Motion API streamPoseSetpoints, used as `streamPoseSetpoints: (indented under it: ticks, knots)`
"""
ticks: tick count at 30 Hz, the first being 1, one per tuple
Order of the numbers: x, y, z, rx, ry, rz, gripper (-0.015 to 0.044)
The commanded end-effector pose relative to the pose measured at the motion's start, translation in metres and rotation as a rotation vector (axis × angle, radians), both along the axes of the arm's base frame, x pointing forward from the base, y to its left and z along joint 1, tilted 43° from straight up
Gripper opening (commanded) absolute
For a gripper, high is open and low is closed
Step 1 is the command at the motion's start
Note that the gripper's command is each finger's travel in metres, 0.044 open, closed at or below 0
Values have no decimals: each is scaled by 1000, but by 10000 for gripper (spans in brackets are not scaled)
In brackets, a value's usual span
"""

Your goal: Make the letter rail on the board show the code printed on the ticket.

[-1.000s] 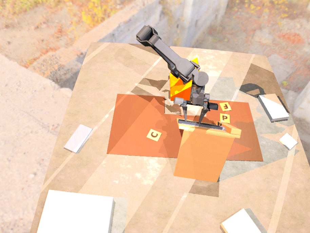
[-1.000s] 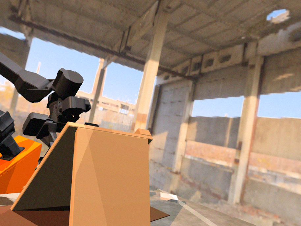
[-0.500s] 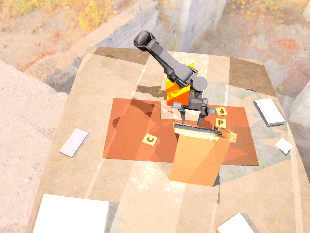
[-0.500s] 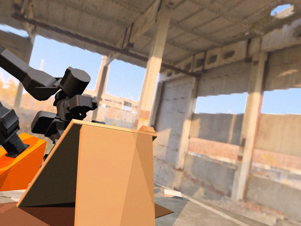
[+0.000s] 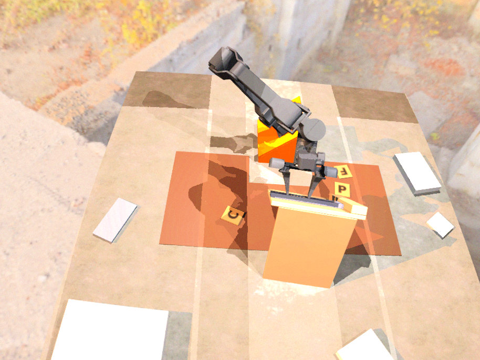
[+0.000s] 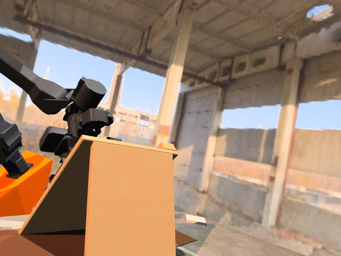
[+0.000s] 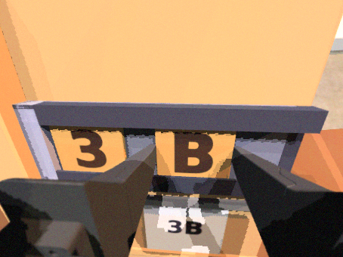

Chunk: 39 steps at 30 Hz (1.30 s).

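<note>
Between the two dark fingers in the middle of the wrist view sat the B tile [image 7: 194,153], and I judged the gripper [image 7: 193,165] clamped on it, since the pads stood against its left and right edges. That grip made sense to me: held by its sides, the tile could ride along the grey letter rail [image 7: 181,117] without lifting out. At the rail's left, closed end sat the 3 tile [image 7: 88,150], with a narrow gap showing between it and the B, so I reckoned the B needed a little more push leftward before release. Below the rail, low in the frame, the white ticket [image 7: 183,225] read "3B", which matched the order the tiles showed.

From the top view, the gripper [image 5: 300,190] reached down onto the upper edge of the tan wedge-shaped board [image 5: 310,247] at frame centre, standing on an orange mat [image 5: 194,216]. Spare tiles lay flat on that mat: F [image 5: 342,170] and P [image 5: 342,189] right of the arm, C [image 5: 232,214] to the left. None belonged in the code, I judged. White slabs [image 5: 416,172] lay well apart toward the counter's edges.
</note>
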<state>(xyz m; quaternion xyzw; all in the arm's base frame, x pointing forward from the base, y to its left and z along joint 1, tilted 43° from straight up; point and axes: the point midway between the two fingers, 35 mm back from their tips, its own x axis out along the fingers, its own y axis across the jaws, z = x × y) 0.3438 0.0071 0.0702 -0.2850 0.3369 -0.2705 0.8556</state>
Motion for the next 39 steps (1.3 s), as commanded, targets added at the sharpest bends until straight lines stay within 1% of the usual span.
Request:
streamPoseSetpoints:
  ticks: [1,26,37,39]
  knots:
    - [2,2,0,1,-10,-4,0]
    - [6,12,-9,1,-10,-4,0]
    - [2,13,-7,2,-10,-4,289]
    - [0,16,-6,2,-10,-4,295]
